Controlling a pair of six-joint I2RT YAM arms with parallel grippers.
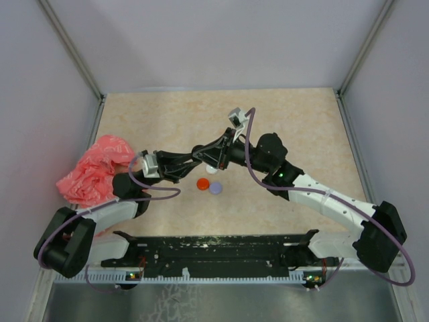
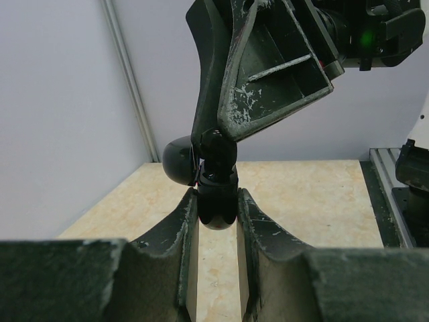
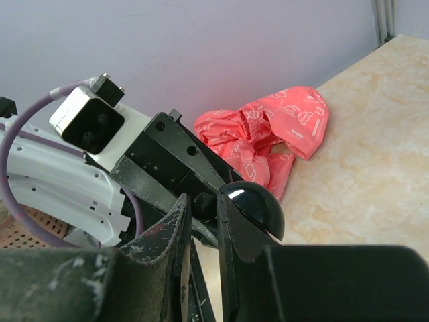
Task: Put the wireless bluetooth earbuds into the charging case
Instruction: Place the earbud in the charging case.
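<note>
Black and glossy, the charging case (image 3: 258,208) is the only container here. It's up in the air over the middle of the beige marbled table (image 1: 288,121). The left gripper (image 2: 216,204) comes in from the left with its fingers closed on the lower rounded part. The right gripper (image 3: 203,203) reaches in from the other side, fingers clamped tight on a small black earbud at the case.

From the left wrist cam the case reads as two shiny rounded lumps joined together, one bulging out sideways past the other. So the lid is possibly swung open, but the view is too cramped to be sure. None of the inside shows in any view, so I can't tell whether any earbuds sit in it.

Down on the table, right below the grippers, a red disc (image 1: 202,183) and a lilac disc (image 1: 215,188) lie just beside each other. A small white bit (image 1: 212,170) lies just behind them. A crumpled pink patterned cloth (image 1: 94,171) sits at the left edge, well apart from the discs.
</note>
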